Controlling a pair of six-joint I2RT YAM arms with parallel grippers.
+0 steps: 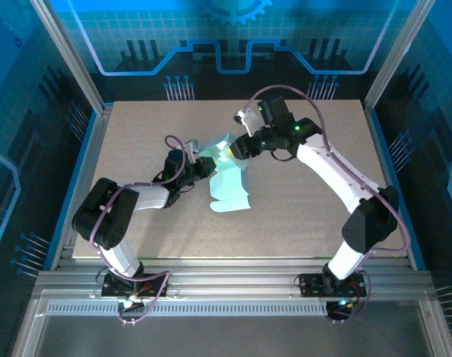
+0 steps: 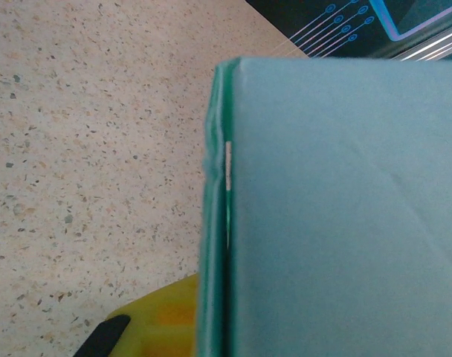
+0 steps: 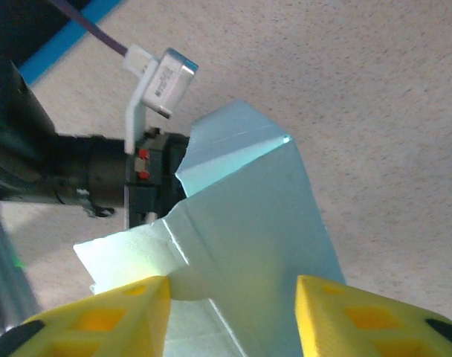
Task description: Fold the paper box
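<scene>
Pressed close to the left wrist camera is the paper box (image 2: 345, 208), a pale mint card. Its doubled edge runs straight down from 12 to 6 o'clock, and its broad smooth face spreads toward 3 o'clock. At 7 o'clock in that view a yellow finger pad (image 2: 163, 327) sits right against the card's edge, with the speckled beige table (image 2: 85, 149) taking up the 9 o'clock side. Seen from overhead, left to right: the left arm (image 1: 111, 216) rises from its base at 7 o'clock, bends, and reaches toward the centre. There the left gripper (image 1: 198, 158) is clamped shut on the card at the card's 10 o'clock corner. The paper box lies at the centre of the table, partly folded. One panel rests flat toward 6 o'clock, and its flaps are lifted toward 12 o'clock between the two grippers. The right gripper (image 1: 238, 146) meets the card at the card's 1 o'clock. The white right arm (image 1: 337, 175) curves back from it to a base at 5 o'clock. In the right wrist view, two yellow fingers (image 3: 111, 316) at 7 and 5 o'clock stand apart, open, with the creased card showing in the gap beyond them. Whether they touch the card cannot be told. Behind the card at 9 o'clock is the left gripper's black body, with its small white camera (image 3: 163, 78) at 11 o'clock.
</scene>
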